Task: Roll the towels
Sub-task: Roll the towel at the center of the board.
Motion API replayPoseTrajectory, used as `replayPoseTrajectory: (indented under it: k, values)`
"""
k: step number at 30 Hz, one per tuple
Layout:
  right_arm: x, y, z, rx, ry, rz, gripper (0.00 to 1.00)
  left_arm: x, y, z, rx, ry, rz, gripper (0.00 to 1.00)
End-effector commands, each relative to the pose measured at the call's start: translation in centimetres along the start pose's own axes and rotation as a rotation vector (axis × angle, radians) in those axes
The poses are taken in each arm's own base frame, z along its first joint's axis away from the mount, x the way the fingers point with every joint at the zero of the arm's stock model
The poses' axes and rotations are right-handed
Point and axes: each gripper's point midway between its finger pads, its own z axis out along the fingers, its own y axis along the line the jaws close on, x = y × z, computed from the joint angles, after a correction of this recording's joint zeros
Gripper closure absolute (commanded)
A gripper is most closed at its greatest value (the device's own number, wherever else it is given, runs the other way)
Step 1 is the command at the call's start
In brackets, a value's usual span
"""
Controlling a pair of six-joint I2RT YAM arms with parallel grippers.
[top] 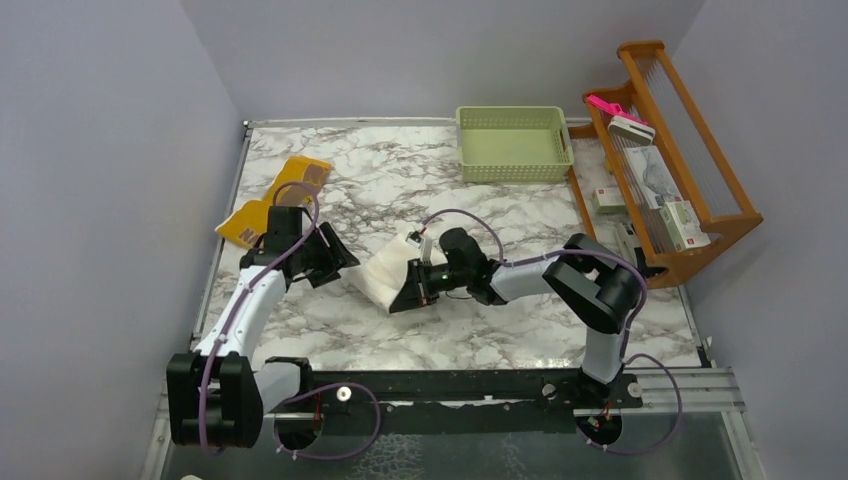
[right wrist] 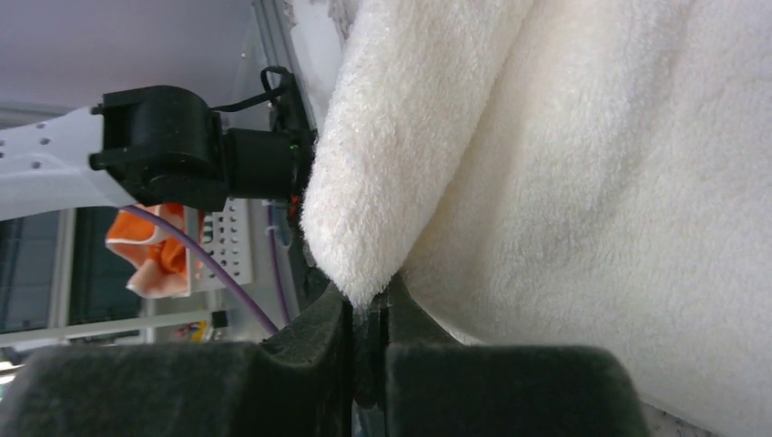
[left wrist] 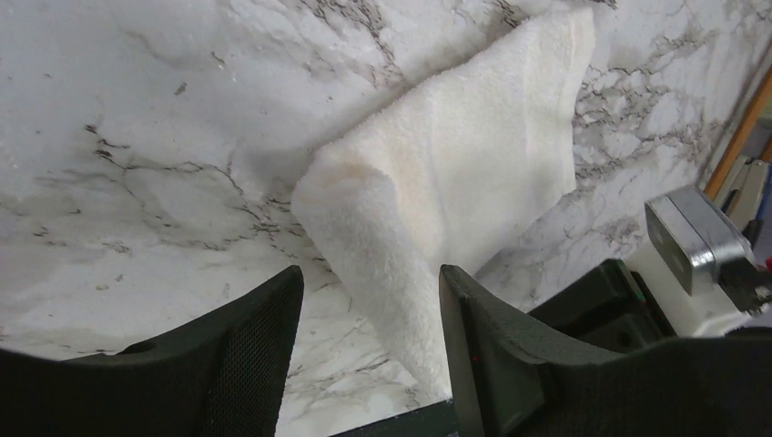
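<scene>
Currently right gripper (right wrist: 364, 314) jaws pinch only a thin edge of the cream towel (left wrist: 455, 173); left gripper (left wrist: 371, 282) jaws stand apart. Risk: edge slips free, fold collapses.

Bright, even light from above casts only soft shadows; the white towel (right wrist: 592, 182) looks nearly washed out close up.

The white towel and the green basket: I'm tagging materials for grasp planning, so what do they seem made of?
The white towel looks like soft terry cloth, probably cotton: matte, with a fuzzy pile and limp folds. The green basket looks like moulded plastic: pale, smooth, with a regular lattice of holes in its stiff walls.
</scene>
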Motion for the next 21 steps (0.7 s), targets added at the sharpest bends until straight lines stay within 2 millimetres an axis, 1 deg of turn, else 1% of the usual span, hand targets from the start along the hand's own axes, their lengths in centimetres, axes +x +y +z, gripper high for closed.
replayPoseTrajectory:
  k: [1, 4, 7, 11, 15, 16, 18, 20, 21]
  values:
    - [0.6, 0.8, -0.5, -0.123, 0.033, 0.136, 0.99, 2.6, -0.8, -0.5, 0.044, 0.062, -0.029, 0.41]
    - [1.2, 0.2, -0.2, -0.13, 0.052, 0.186, 0.99, 2.9, -1.2, 0.1, 0.034, 0.056, -0.018, 0.39]
    - [1.8, -0.1, 0.0, -0.145, 0.059, 0.234, 0.99, 3.1, -1.6, 1.2, 0.035, 0.069, -0.012, 0.39]
    - [2.1, -0.5, 0.0, -0.14, 0.061, 0.246, 0.99, 3.8, -1.3, 2.9, 0.001, 0.087, -0.013, 0.4]
    - [2.0, -0.4, 0.0, -0.136, 0.06, 0.244, 0.99, 4.4, -0.3, 4.1, -0.033, 0.101, -0.018, 0.45]
    - [2.0, -0.4, 0.0, -0.137, 0.061, 0.244, 0.99, 4.6, -0.1, 4.4, -0.037, 0.103, -0.02, 0.47]
    - [2.1, -0.5, 0.1, -0.136, 0.065, 0.241, 0.99, 4.7, 0.2, 4.8, -0.043, 0.1, -0.025, 0.54]
    - [2.1, -0.8, 0.1, -0.122, 0.069, 0.228, 0.99, 4.5, 0.4, 5.1, -0.048, 0.092, -0.025, 0.66]
    - [2.0, -0.9, 0.2, -0.109, 0.069, 0.212, 0.99, 4.4, 0.3, 5.3, -0.048, 0.089, -0.019, 0.75]
